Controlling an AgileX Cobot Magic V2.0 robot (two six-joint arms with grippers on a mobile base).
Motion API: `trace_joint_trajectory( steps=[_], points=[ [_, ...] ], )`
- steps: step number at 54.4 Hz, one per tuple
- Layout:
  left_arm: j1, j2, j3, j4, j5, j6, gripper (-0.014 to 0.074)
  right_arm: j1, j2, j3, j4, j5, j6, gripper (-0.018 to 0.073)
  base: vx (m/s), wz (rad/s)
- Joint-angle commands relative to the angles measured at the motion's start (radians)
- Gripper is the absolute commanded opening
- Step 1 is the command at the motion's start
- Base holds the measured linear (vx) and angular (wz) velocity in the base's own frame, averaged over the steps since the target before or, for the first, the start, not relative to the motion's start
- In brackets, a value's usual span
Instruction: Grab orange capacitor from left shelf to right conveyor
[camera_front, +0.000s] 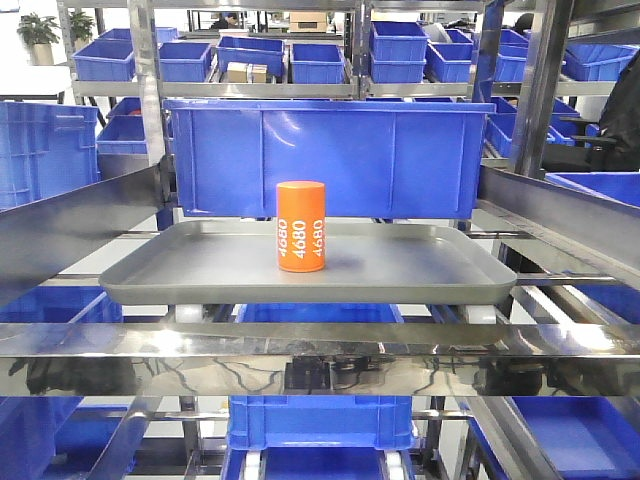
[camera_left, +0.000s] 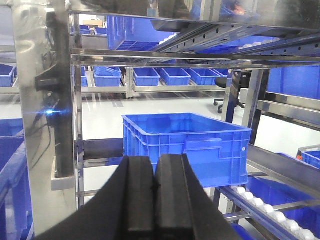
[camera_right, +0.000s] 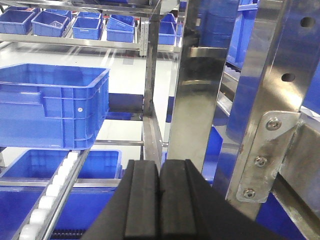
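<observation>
Orange capacitor (camera_front: 301, 227): glossy upright cylinder; grey metal tray (camera_front: 400, 272), shallow; both jaws together

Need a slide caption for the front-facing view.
Upright orange capacitor on the grey tray of the steel shelf, large blue bin directly behind it.

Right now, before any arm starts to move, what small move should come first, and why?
Probably steer the left gripper toward the orange capacitor. It stands upright and untouched on the grey tray of the steel shelf, with no gripper near it in the front view. The left gripper is shut, empty, and faces a blue bin instead.
</observation>
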Motion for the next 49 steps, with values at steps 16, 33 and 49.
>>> trace_joint_trajectory(
  steps=[16, 33, 49],
  points=[
    [-0.008, -0.004, -0.03, -0.005, -0.083, -0.006, -0.0006, 0.0, -0.007, 0.01, -0.006, -0.083, -0.003, -0.0012, 0.0, 0.0],
    [-0.008, -0.004, -0.03, -0.005, -0.083, -0.006, -0.0006, 0.0, -0.007, 0.01, -0.006, -0.099, -0.005, -0.0012, 0.0, 0.0],
    [-0.008, -0.004, -0.03, -0.005, -0.083, -0.006, -0.0006, 0.0, -0.007, -0.007, 0.015, -0.474, 0.006, -0.0012, 0.0, 0.0]
  ],
)
